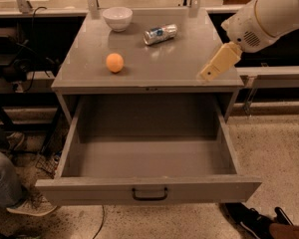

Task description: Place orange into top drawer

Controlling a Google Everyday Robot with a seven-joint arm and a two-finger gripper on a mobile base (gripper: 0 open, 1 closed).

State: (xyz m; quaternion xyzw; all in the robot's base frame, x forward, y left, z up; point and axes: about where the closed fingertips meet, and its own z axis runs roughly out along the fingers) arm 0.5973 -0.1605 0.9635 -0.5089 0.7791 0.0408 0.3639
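Observation:
The orange (114, 62) sits on the left part of the grey cabinet top (164, 63). The top drawer (149, 187) is pulled fully out below it and holds nothing, its dark bar handle at the front centre. My gripper (210, 73), cream-coloured on a white arm, hangs over the right edge of the cabinet top. It is well to the right of the orange and holds nothing that I can see.
A white bowl (117, 18) and a crushed silver can (160, 34) lie at the back of the cabinet top. A person's leg and shoe (10, 193) are at the lower left, more shoes (259, 223) at the lower right. Dark shelving flanks the cabinet.

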